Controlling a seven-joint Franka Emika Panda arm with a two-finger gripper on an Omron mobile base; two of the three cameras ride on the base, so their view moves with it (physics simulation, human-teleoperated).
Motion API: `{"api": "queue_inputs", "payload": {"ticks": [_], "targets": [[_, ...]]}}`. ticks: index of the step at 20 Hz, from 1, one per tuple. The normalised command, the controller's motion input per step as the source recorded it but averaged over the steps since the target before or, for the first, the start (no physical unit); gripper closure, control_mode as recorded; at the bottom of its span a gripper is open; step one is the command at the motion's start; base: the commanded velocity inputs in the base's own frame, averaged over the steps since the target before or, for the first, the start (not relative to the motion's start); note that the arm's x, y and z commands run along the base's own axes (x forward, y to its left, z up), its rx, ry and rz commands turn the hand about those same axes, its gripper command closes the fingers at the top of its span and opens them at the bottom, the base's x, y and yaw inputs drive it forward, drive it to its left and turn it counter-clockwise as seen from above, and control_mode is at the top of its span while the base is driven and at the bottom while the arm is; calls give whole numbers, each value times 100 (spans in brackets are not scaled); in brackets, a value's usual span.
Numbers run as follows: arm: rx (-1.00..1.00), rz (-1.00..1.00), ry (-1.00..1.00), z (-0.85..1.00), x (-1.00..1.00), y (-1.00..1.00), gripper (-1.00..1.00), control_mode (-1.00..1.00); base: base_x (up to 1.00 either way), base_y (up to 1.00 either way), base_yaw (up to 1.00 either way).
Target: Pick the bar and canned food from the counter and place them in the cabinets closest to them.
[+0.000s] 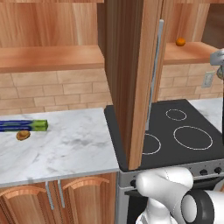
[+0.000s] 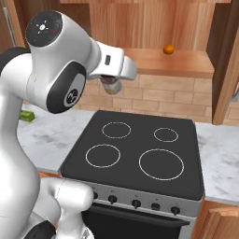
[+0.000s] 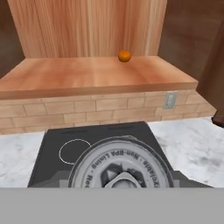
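We have the can [image 2: 111, 85] in our gripper [image 2: 112, 84], hanging under the hand above the back left of the black stovetop [image 2: 135, 149]. In the hand view the pale metal top of the can sits right between the fingers, so we read the gripper as closed around the can, though the fingers themselves are mostly hidden by it.

What the next move turns on is this: the open cabinet shelf [image 3: 96, 74] lies straight ahead of the hand and higher than the can, past the brick wall strip [image 3: 65, 109]. The can stands upright, its long axis vertical, so we judge it needs to rise and travel forward to clear the shelf's front edge before it goes down. An orange fruit [image 3: 124, 55] sits at the back of that shelf, a little right of centre; the bare board in front of and left of it looks like the safer landing spot.

Raised lettering rings the can lid; it seems to read "Non-BPA Lining", repeated round the rim.

On the marble counter [image 1: 70, 144] to the left of the stove lie a long blue-and-green box [image 1: 24, 126] and, just beside it, a round brown pastry [image 1: 23, 135]. A wall socket [image 3: 169, 100] sits in the brick to the right.
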Motion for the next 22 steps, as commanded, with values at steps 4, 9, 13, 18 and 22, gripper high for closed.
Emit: {"api": "queue_inputs", "payload": {"ticks": [4,9,13,18,22], "targets": [[0,0,-1,0,0,0,100,-100,0,0,0],[2,0,-4,5,1,0,100,-100,0,0,0],[2,0,-3,7,25,0,100,-100,0,0,0],[1,0,0,5,35,0,100,-100,0,0,0],[2,0,0,9,36,0,100,-100,0,0,0]]}}
